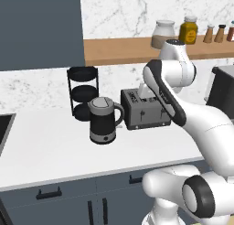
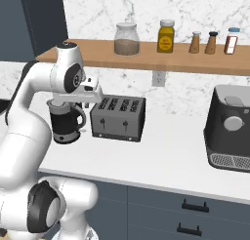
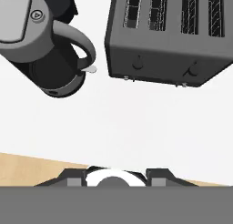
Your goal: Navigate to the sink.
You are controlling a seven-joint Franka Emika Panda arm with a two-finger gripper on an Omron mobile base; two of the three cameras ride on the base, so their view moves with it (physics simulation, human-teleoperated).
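Sink: I see a dark edge of the sink (image 1: 4,128) at the far left of the left base view, set into the tabletop (image 1: 50,151); just a sliver, basins and faucet out of frame.
How it handles: I judge it a fixed, rigid fitting sunk in the tabletop, so nothing to lift or take hold of; the task wants the base driven up in front of it, not a grasp.
End effector: the end effector (image 3: 116,176) hangs above the white tabletop, near the front of the toaster (image 3: 168,34); only the finger bases show, so I cannot tell whether the tips are spread or pressed together. It holds nothing that I can see.
In front of me: a dark kettle (image 1: 104,120) stands left of the toaster, apart from it, with a black tiered rack (image 1: 82,91) behind it.
Right side: a dark appliance (image 2: 229,129) sits well to the right.
Shelf: jars and shakers line the wooden shelf (image 2: 146,56).
Progress: I judge the base needs to go left.
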